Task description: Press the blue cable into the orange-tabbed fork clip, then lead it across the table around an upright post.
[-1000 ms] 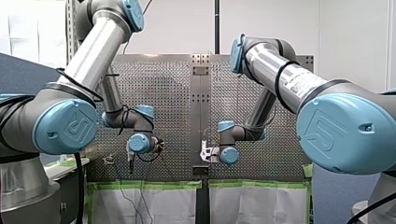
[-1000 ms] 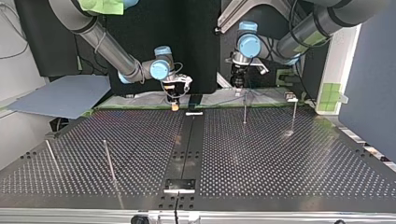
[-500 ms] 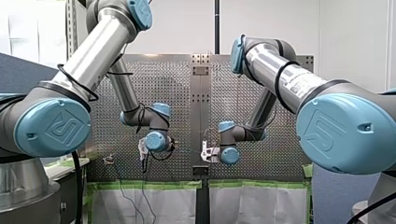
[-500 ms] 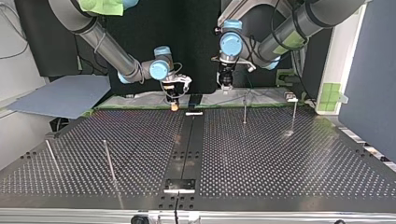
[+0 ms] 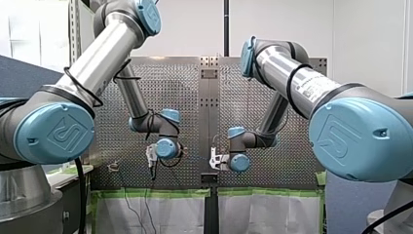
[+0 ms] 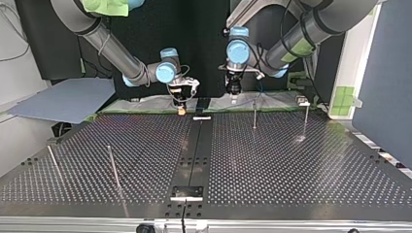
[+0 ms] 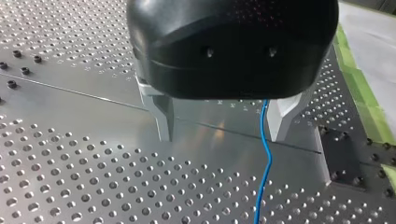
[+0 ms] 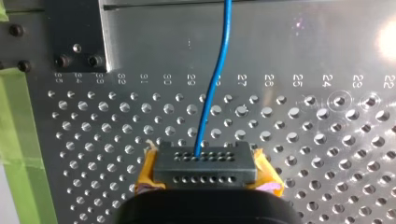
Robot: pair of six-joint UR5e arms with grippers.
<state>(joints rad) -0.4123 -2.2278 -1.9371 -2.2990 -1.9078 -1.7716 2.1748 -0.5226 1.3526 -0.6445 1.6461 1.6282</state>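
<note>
Blue cable (image 8: 214, 79) ran out of a black block (image 8: 205, 167) with rows of holes and led away over the perforated table (image 6: 291, 170). The right jaws were closed on the black block, with a yellow pad (image 8: 145, 171) against each side of it. In the left wrist view the cable hung between the two metal fingers (image 7: 161, 114) of the left jaws. These stood wide apart and clamped nothing. The cable passed just beside one finger; contact could not be determined.

In the top view both arms hung over the table's far edge, one on each side of the dark centre strip (image 6: 194, 155). A small pale fitting (image 6: 201, 118) lay on that strip at the far end, near the right jaws. Whether it was the fork clip could not be determined. Two upright posts (image 6: 254, 114) stood at the far right, near the left jaws. Two further posts (image 6: 112, 165) stood at the near left, well apart from both arms. Green tape (image 8: 18, 116) lined the table's far edge.
</note>
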